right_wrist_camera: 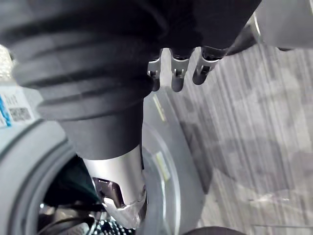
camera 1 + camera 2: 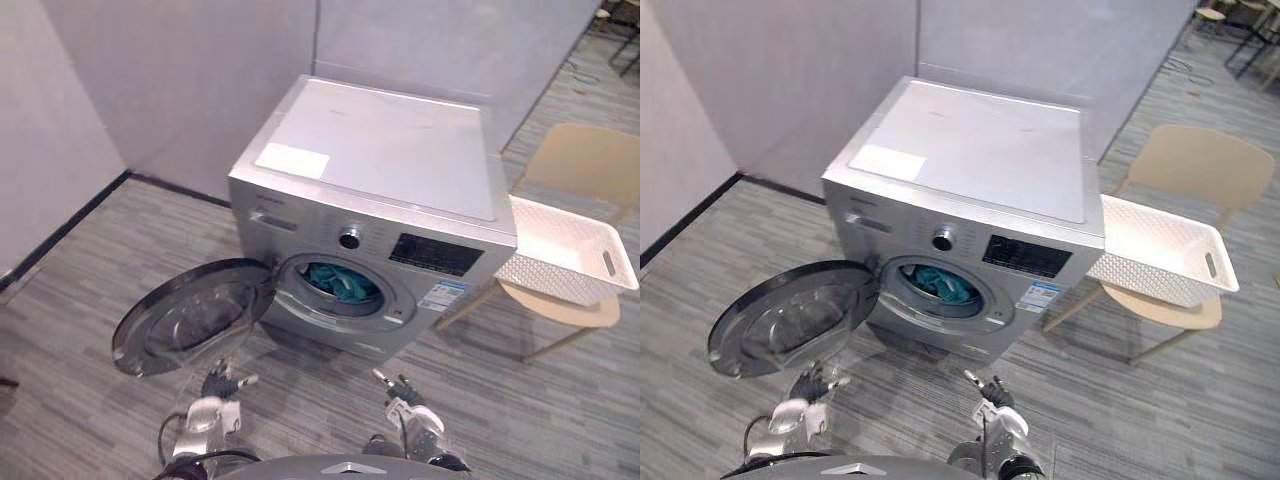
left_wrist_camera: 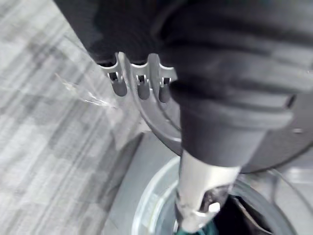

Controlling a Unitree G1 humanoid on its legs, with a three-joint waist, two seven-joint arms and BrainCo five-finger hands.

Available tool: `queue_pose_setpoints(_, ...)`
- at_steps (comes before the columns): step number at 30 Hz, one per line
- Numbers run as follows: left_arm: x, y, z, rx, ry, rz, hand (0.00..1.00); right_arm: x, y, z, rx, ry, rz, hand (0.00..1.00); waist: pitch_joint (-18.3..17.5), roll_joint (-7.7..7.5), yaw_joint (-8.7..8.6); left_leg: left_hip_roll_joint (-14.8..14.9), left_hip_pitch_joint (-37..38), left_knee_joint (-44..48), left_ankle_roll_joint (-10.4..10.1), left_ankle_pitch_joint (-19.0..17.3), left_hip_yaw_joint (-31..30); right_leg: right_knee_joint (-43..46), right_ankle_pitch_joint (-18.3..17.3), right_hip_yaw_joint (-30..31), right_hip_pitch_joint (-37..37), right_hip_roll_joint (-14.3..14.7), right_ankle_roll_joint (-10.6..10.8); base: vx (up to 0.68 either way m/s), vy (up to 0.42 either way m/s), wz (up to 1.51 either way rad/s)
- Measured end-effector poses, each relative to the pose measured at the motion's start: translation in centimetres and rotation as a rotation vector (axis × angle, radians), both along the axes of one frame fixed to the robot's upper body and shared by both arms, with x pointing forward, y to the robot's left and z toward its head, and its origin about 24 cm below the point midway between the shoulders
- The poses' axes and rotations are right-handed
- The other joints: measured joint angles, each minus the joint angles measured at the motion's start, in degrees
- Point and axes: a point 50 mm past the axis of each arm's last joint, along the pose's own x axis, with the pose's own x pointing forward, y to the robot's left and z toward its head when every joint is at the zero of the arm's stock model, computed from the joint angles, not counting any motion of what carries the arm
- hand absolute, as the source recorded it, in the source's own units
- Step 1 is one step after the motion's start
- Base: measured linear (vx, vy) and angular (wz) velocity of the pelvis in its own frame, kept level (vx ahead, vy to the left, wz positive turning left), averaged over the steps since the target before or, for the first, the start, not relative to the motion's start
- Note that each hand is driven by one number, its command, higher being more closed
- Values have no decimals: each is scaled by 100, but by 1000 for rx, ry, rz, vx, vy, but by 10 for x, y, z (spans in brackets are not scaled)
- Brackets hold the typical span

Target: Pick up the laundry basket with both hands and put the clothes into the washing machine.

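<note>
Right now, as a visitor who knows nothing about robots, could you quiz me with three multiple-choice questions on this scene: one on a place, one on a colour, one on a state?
1. Where does the white laundry basket rest?
A) on the beige chair beside the washing machine
B) on top of the machine
C) on the floor under the door

2. What colour is the clothing in the drum?
A) red
B) teal
C) yellow

3. How is the machine's round door?
A) shut
B) swung open
C) taken off

Answers:
1 A: the basket sits on the chair's seat, against the machine's side.
2 B: teal fabric shows through the round opening.
3 B: the door hangs wide open beside the opening, still attached.
</note>
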Motion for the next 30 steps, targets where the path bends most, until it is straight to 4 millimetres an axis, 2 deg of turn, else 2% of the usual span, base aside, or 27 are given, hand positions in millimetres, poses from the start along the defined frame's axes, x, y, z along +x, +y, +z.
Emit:
queue_pose_setpoints(1,7,-4,6,-9,-44,-13,0,0,1,0,10,-4,-11,0,-34,-52,-1,-86,-68,-80,78,-42,-136,-106,23,-140,-10,-81,76,-243,93,58)
queue_pose_setpoints(2,14,-7,11,-12,-79,-37,0,2,0,1,13,-16,-30,0,-88,-188,45,-221,-277,-36,117,-9,-232,-203,124,-236,-96,-210,225,-247,79,48)
queue_pose_setpoints(4,14,-14,12,-21,-84,-72,0,4,-6,3,0,-38,-59,0,-78,-162,57,-410,-652,210,175,34,-279,-264,220,-277,-262,-358,258,-266,98,29)
queue_pose_setpoints(6,10,-15,10,-24,-76,-85,0,2,-11,4,-12,-41,-75,0,-65,-144,61,-506,-1037,510,269,7,-270,-267,299,-259,-495,-429,180,-255,100,10)
queue_pose_setpoints(7,6,-10,9,-16,-70,-79,0,-1,-13,2,-14,-33,-87,0,-76,-107,93,-526,-1229,700,314,-59,-243,-292,344,-222,-582,-417,46,-260,96,-9)
queue_pose_setpoints(9,0,0,7,-5,-58,-67,0,-4,-12,1,-13,-24,-88,0,-23,-113,126,-460,-1332,833,360,-119,-170,-391,129,-115,-596,-267,-494,-219,89,-20)
queue_pose_setpoints(10,-3,7,9,-2,-67,-39,0,-4,-12,1,-13,-25,-86,0,43,-158,130,-361,-1328,835,440,-74,-76,-398,-430,-53,-604,-113,-1038,-155,92,-30)
queue_pose_setpoints(11,-4,13,16,-8,-106,-4,0,-5,-13,3,-19,-39,-88,0,74,13,154,-224,-1264,642,615,72,-46,-175,-980,-12,-640,-17,-988,-143,73,-34)
queue_pose_setpoints(12,-3,15,21,-16,-136,18,0,-3,-12,4,-19,-50,-84,0,128,10,156,-169,-1215,574,660,138,22,377,-951,91,-780,3,-890,-121,90,-30)
queue_pose_setpoints(13,0,24,31,-18,-192,68,0,-5,-10,4,-22,-52,-63,0,132,-77,152,-150,-1116,438,685,234,66,1637,-950,263,-944,145,-726,-99,69,-8)
queue_pose_setpoints(14,4,30,41,-16,-246,79,0,-14,-9,2,-29,-44,-56,0,66,-180,179,-159,-1098,355,701,286,46,2724,-926,353,-944,422,-674,-74,75,1)
queue_pose_setpoints(15,8,32,50,-22,-290,86,0,-20,-9,2,-32,-41,-57,0,43,-264,228,-199,-1063,279,649,280,55,3160,-821,305,-804,647,-698,0,0,0)
queue_pose_setpoints(16,9,31,54,-31,-310,95,0,-21,-11,2,-38,-41,-56,0,43,-272,277,-211,-1031,220,632,293,79,3087,-844,225,-755,693,-738,-10,27,-25)
queue_pose_setpoints(17,12,30,66,-61,-372,124,0,-24,-15,2,-50,-37,-57,0,49,-280,314,-160,-955,47,631,388,192,3025,-644,248,-796,704,-621,-37,38,-14)
queue_pose_setpoints(18,16,32,77,-73,-430,150,0,-28,-15,0,-48,-30,-59,0,50,-229,297,-217,-889,-222,633,555,151,2921,-602,242,-785,701,-603,0,0,0)
queue_pose_setpoints(19,17,32,83,-85,-463,167,0,-34,-15,-1,-47,-16,-62,0,27,-260,278,-256,-851,-364,626,641,70,2809,-644,248,-747,700,-587,28,-43,43)
queue_pose_setpoints(21,21,42,103,-97,-576,267,0,-57,-17,-8,-44,39,-73,0,-114,-458,249,-430,-734,-915,549,1008,-84,1777,-1009,140,-228,716,-488,128,-127,47)
queue_pose_setpoints(23,23,53,112,-84,-619,331,0,-62,-20,-10,-49,52,-82,0,-234,-605,304,-498,-734,-1268,532,1360,-52,777,-1107,174,89,796,-517,123,-133,17)
queue_pose_setpoints(24,21,64,119,-63,-651,384,0,-60,-22,-10,-60,54,-71,0,-252,-641,344,-508,-733,-1534,510,1521,58,179,-1061,201,224,853,-502,61,-114,-13)
queue_pose_setpoints(27,15,91,140,-14,-755,513,0,-47,-23,-7,-61,27,-49,0,-262,-607,430,-474,-617,-2147,447,1929,294,-510,-950,329,283,907,-433,1,-115,-33)
queue_pose_setpoints(30,8,104,152,30,-823,572,0,-53,-24,-9,-59,39,-48,0,-285,-475,439,-330,-249,-2589,389,2105,374,-585,-824,351,431,1035,-485,-35,-68,-18)
